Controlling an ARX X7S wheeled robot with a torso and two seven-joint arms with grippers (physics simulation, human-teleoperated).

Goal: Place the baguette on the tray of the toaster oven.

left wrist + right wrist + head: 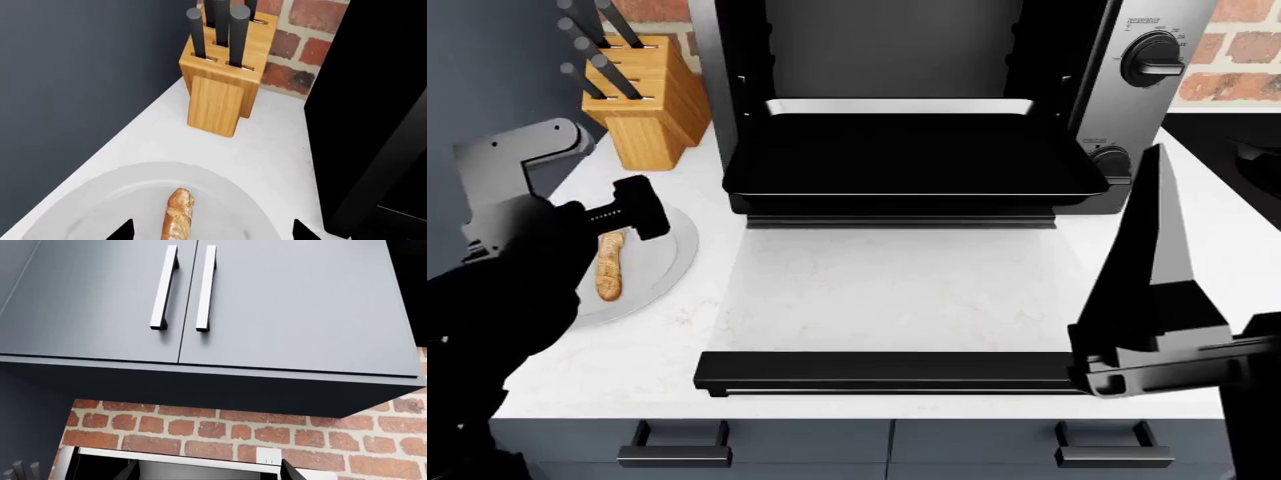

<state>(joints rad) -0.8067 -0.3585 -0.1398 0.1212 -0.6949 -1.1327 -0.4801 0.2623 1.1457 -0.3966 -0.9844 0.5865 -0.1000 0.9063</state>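
The baguette [610, 268] lies on a round grey plate [665, 268] at the left end of a white counter [894, 290], pointing roughly front to back, with the left gripper [627, 215] poised just above it. In the left wrist view the loaf [179, 215] sits between the two dark fingertips [123, 231], which stand wide apart on either side of it and do not touch it; the plate's rim [227, 185] curves around it. Behind the plate a wooden knife block [654, 95] holding black-handled knives stands against a brick wall [1241, 50]. To the right of the plate the toaster oven [1134, 110] stands open, its black tray [914, 155] pulled partly out of the dark interior and bare; the door [894, 290] lies folded down flat toward the robot, its long black handle [881, 372] near the counter's front edge. The right gripper [1154, 290] is raised over the counter's right side, pointing upward; its wrist camera takes in grey wall cabinets [213, 305] with two bar handles [185, 287], and its fingertips [130, 471] show spread wide with nothing between them.
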